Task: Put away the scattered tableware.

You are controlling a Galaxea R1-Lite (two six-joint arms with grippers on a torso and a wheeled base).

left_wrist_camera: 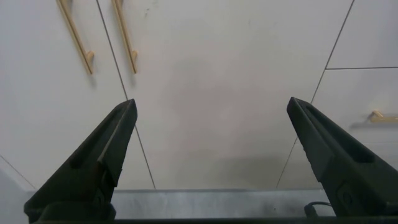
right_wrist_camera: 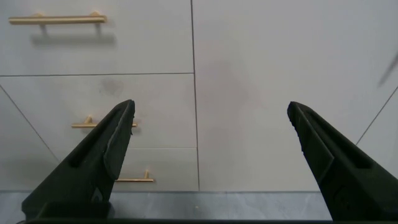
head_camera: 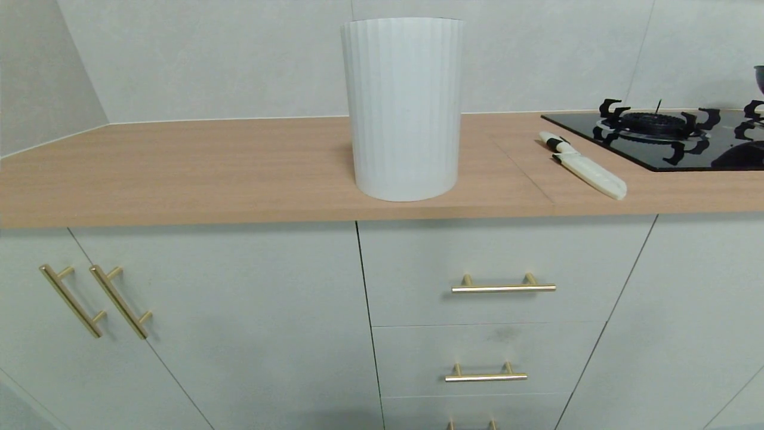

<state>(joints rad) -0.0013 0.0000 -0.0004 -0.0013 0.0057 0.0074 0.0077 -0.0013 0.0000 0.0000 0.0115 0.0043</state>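
A white knife (head_camera: 582, 165) with a black band on its handle lies on the wooden countertop (head_camera: 179, 173), right of centre, close to the hob. A tall white ribbed container (head_camera: 404, 107) stands upright near the counter's front edge, at the middle. My left gripper (left_wrist_camera: 211, 109) is open and faces the pale cabinet doors below the counter, with nothing between its fingers. My right gripper (right_wrist_camera: 211, 111) is also open and empty, facing the drawer fronts.
A black gas hob (head_camera: 668, 134) with pan supports fills the counter's far right. Below are cabinet doors with brass handles (head_camera: 95, 300) at the left and drawers with brass handles (head_camera: 503, 288) at the middle. The counter's left half is bare wood.
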